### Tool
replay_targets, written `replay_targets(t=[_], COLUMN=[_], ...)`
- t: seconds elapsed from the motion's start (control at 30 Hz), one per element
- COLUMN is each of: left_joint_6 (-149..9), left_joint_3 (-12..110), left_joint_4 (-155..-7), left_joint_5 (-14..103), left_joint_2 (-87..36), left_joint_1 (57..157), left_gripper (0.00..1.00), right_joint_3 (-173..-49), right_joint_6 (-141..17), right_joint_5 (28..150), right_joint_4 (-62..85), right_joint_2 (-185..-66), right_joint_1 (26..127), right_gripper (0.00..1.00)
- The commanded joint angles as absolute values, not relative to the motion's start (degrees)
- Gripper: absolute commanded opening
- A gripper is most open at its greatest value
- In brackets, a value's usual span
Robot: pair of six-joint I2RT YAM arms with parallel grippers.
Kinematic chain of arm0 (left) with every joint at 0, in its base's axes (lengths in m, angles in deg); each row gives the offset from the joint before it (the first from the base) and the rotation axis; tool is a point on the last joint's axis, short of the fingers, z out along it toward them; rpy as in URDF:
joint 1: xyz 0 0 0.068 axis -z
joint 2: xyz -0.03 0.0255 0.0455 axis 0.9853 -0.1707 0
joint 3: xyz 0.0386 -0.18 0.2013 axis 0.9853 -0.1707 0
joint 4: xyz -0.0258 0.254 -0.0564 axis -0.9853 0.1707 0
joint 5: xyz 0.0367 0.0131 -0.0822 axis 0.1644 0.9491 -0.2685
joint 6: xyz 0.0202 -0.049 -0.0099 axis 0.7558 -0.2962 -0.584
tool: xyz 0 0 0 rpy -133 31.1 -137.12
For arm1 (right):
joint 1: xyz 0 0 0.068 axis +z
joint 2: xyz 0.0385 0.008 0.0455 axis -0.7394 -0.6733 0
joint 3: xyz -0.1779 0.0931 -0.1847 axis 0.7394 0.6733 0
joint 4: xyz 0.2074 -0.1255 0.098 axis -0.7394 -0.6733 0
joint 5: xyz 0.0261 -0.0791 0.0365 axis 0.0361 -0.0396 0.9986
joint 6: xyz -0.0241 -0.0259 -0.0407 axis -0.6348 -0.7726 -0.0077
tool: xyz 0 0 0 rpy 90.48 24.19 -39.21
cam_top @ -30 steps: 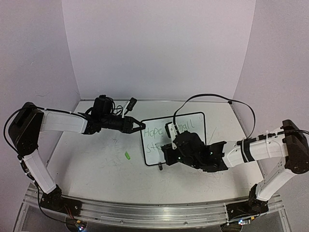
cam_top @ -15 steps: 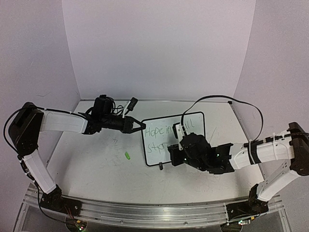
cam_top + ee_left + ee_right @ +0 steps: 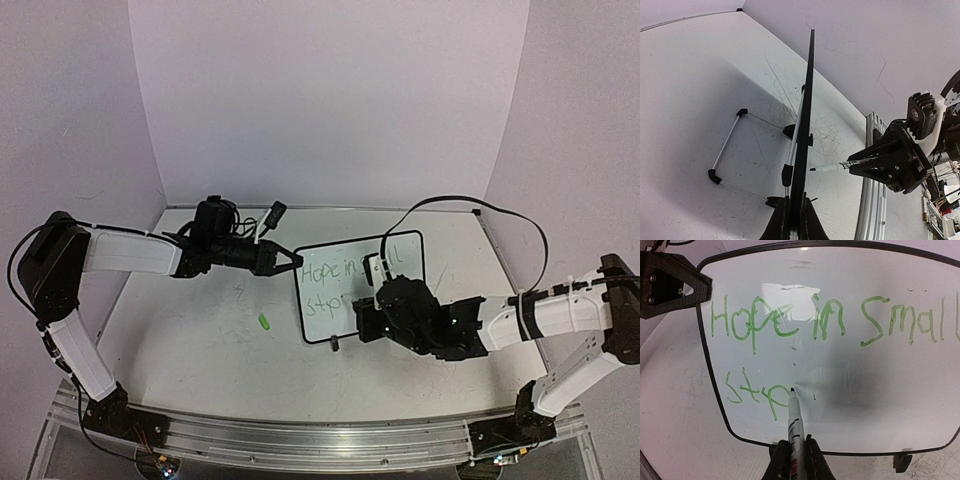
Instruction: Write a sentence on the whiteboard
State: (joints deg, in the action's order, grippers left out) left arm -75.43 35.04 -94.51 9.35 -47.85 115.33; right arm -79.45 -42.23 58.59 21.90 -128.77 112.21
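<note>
Whiteboard (image 3: 325, 322) stands tilted back on the table (image 3: 200, 340) between the two arms, with its face toward their bases. It bears the sentence (image 3: 827, 322) in green: "Hope in Small" above and "stp" begun below. The left arm reaches level from the board's left with its elbow bent, and the left gripper (image 3: 289, 262) is pinched on the frame's upper left edge. The right arm comes in low from the board's right. The right gripper (image 3: 794, 454) is clamped round a marker (image 3: 794, 422) whose tip sits at the board's face just right of the "p"; whether it touches is unclear. Right of that tip the surface is blank out to the frame. A small green object (image 3: 264, 321) lies on the tabletop left of the board, well apart. From above, the right wrist hides part of "Small" and the lower right corner. The wire stand (image 3: 727, 142) behind the board shows only from the left wrist.
</note>
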Motion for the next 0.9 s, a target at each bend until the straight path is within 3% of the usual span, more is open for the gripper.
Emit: replay_targets(t=[0.0, 0.87], left_joint_6=[-75.2, -75.2], left_joint_3=[36.6, 36.7], left_joint_4=[-93.2, -93.1], left_joint_5=[11.0, 10.5], left_joint_2=[-46.8, -46.5], left_joint_1=[115.2, 115.4], left_gripper=[0.00, 0.00], right_joint_3=[-79.4, -82.7], right_joint_6=[-41.2, -42.3], right_joint_5=[56.0, 56.3], right_joint_4=[21.6, 21.3], right_joint_2=[-127.6, -132.0], right_joint_1=[111.9, 111.8], right_gripper=[0.00, 0.00])
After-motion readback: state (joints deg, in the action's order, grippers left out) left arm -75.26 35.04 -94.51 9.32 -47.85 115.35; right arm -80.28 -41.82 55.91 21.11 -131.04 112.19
